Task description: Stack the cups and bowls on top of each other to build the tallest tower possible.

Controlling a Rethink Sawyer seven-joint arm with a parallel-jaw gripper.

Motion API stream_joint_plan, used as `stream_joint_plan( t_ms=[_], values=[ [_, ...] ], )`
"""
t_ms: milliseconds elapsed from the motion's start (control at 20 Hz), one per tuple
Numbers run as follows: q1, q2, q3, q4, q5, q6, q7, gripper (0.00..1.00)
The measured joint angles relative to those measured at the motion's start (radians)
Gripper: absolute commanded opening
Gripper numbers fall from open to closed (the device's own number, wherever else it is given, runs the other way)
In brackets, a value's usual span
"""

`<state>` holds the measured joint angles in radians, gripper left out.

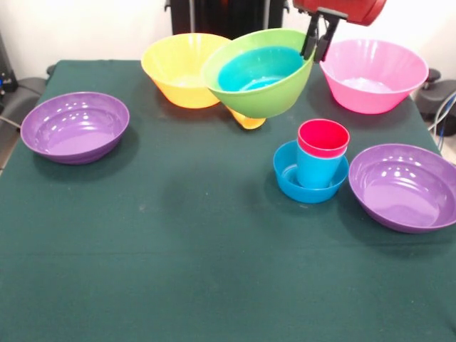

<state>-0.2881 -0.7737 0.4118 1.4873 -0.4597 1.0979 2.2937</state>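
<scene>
My gripper [315,44] is shut on the right rim of the lime green bowl [265,89] and holds it tilted above the table at the back. A small blue bowl [258,68] lies inside the green one. The yellow-orange cup [248,121] shows only partly, behind and under the green bowl. To the lower right a second small blue bowl [288,178] sits on the table with the blue cup [318,169] standing in it and the red cup [323,137] nested in the blue cup.
The large orange-yellow bowl [179,68] stands at the back left, the large pink bowl [370,75] at the back right. One purple bowl [75,127] is at the left, the other [405,187] at the right edge. A green cloth [178,249] covers the table.
</scene>
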Motion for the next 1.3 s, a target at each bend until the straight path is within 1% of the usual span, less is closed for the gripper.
stream_joint_plan(
  t_ms=[350,850,1300],
  values=[
    [0.029,0.017,-0.039,-0.030,0.005,0.000,0.000,0.00],
    [0.081,0.012,-0.100,-0.032,0.033,0.000,0.000,0.00],
    [0.159,0.011,-0.165,-0.032,0.081,0.000,0.001,0.00]
  ],
)
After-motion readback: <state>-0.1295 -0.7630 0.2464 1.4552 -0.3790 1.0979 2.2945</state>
